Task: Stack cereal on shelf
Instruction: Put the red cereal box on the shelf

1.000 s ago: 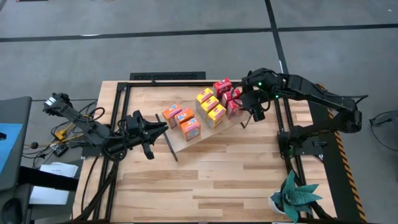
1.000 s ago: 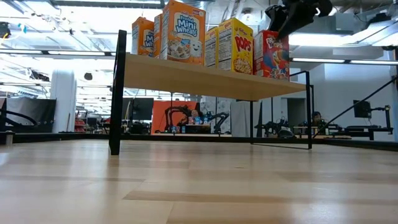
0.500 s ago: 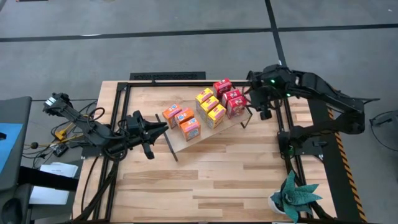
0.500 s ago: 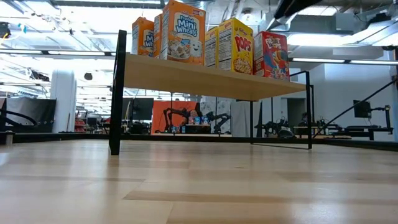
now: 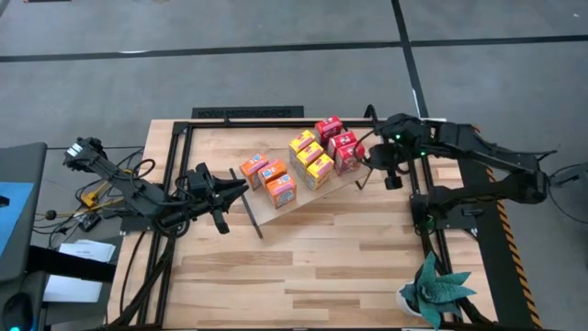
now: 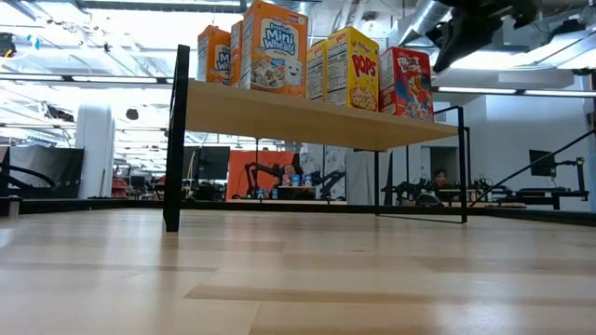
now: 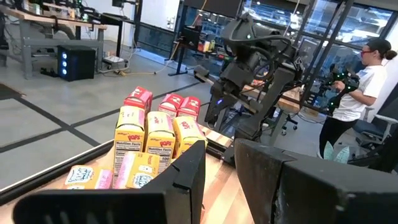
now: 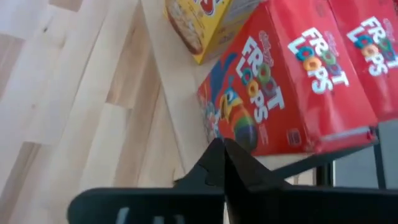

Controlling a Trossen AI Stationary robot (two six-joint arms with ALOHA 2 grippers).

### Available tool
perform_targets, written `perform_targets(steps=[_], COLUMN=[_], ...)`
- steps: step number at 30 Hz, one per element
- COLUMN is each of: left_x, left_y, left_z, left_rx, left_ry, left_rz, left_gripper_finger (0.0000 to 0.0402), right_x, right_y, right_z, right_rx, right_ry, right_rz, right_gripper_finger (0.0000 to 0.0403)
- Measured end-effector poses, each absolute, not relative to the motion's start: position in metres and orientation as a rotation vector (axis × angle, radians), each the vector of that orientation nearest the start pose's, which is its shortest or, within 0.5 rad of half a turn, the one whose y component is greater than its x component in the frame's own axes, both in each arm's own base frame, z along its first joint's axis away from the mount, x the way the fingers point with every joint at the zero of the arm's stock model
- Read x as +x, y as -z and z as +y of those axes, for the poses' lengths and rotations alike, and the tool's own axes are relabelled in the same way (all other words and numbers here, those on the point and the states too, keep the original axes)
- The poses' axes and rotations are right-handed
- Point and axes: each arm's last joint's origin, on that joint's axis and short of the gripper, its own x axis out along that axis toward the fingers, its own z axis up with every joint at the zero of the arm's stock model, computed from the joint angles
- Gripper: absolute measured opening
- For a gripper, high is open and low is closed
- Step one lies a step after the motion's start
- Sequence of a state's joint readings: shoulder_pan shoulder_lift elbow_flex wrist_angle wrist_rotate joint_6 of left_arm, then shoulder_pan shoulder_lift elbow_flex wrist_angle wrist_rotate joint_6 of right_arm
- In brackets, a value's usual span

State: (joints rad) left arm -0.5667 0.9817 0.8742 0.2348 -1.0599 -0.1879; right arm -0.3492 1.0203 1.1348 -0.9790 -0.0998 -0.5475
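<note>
The shelf, a light-wood board on black rod frames, stands slantwise on the table's far half. Cereal boxes stand on it in three groups: orange, yellow and red. In the low view they stand upright on the board. My right gripper hangs shut just off the shelf's right end, beside the nearest red box and touching nothing. My left gripper waits nearly shut at the shelf's left end, its fingers pointing toward the boxes.
A potted plant stands at the table's near right corner. Cables lie off the left edge. Black rails frame the table. Bare tabletop lies on the near side of the shelf. A person stands in the room beyond.
My right gripper has drawn away from the red boxes toward the table's right edge, then a little toward the near edge. The boxes have stayed upright on the shelf.
</note>
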Motion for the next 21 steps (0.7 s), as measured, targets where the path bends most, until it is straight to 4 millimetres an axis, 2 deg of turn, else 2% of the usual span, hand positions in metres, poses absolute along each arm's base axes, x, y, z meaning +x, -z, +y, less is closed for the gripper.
perform_targets(steps=[9,21], left_x=[0.186,0.186], left_y=[-0.366,-0.365], left_z=[-0.089,-0.089], left_rx=[-0.305,-0.306], left_ry=[-0.482,-0.481], left_rz=[-0.134,-0.132], left_gripper_finger=[0.0076,0.0076], right_x=[0.187,0.194], right_y=[-0.335,-0.329], right_z=[-0.07,-0.08], right_rx=[-0.368,-0.361], right_ry=[0.056,0.071], right_rz=[0.852,0.881], right_gripper_finger=[0.0048,0.0018])
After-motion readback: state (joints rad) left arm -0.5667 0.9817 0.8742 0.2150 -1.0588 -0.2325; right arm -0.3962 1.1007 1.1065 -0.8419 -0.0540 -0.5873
